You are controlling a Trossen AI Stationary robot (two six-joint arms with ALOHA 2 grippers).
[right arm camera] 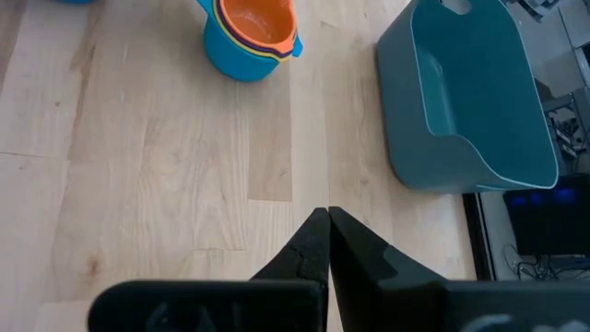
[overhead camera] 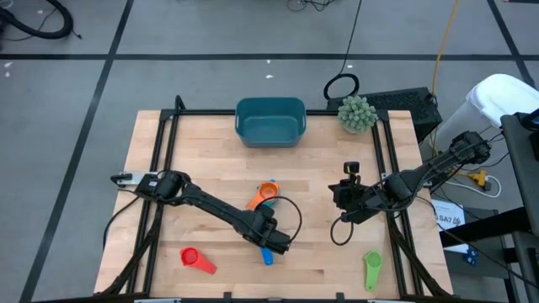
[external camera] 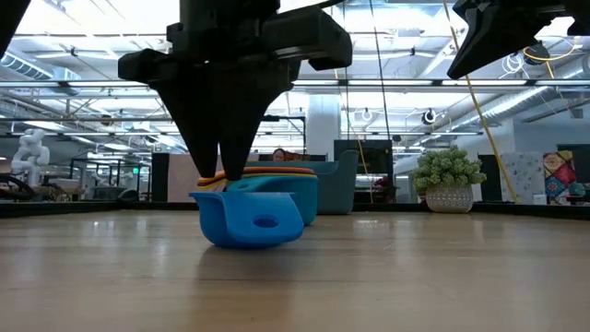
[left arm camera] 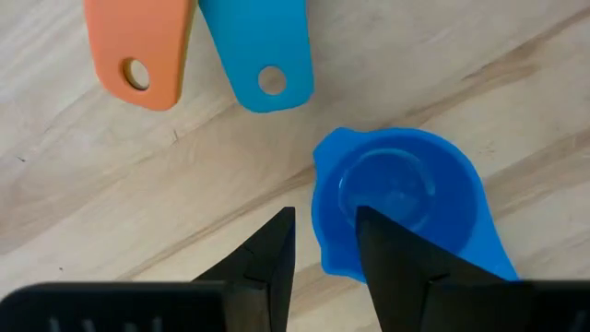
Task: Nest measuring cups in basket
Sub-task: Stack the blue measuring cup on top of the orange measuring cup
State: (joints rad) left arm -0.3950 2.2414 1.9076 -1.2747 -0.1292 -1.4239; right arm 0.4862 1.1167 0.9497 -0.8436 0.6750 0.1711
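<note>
The left hand (overhead camera: 271, 242) stands directly over the blue cup (overhead camera: 267, 255) at the front centre of the bench (overhead camera: 210, 160), well away from the basket (overhead camera: 269, 121) at the far edge. In the left wrist view the two fingers (left arm camera: 392, 249) straddle the near rim of the blue cup (left arm camera: 401, 217): one finger sits inside the bowl, the other outside the wall, with a narrow gap between them. The hand is nearly closed on the rim; whether the wall is already pinched cannot be told. The low view shows the cup (external camera: 251, 219) resting on the bench, tilted, not lifted. Its handle runs away from the fingers toward the front edge of the bench, so the grip falls on the bowl side, not the handle. The nested stack (overhead camera: 265, 194) lies just beyond the left hand, toward the basket; the left arm is the nearer one to it. The right hand (overhead camera: 345, 199) waits above the bench right of centre, its fingers pressed together with nothing between them. Count: one basket; one blue cup at the hand; one stack showing orange, yellow and light blue bowls (right arm camera: 249, 37); one red cup (overhead camera: 195, 259) front left; one green cup (overhead camera: 372, 268) front right.
</note>
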